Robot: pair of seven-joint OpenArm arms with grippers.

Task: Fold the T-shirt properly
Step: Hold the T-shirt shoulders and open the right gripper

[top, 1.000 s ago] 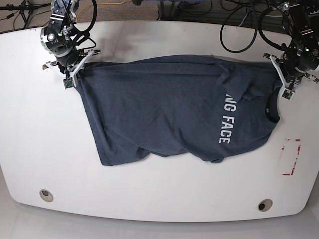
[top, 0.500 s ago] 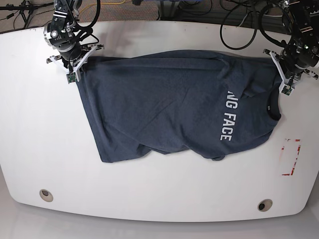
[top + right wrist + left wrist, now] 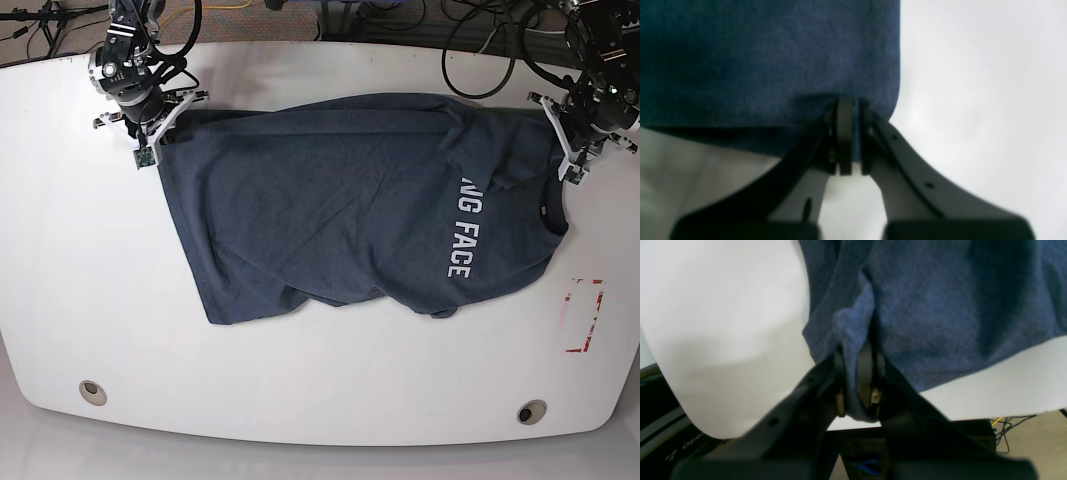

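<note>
A: Where's the T-shirt [image 3: 350, 200]?
B: Spread across the white counter [image 3: 300, 380], white letters [image 3: 462, 228] facing up
A: And the jaws?
B: Left gripper [image 3: 572, 150] pinches the collar-end corner; right gripper [image 3: 152, 135] is clamped on the opposite hem corner

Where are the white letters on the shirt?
In the base view the white letters are on the right part of the T-shirt, near its collar end, below the left gripper that pinches the far right corner.
</note>
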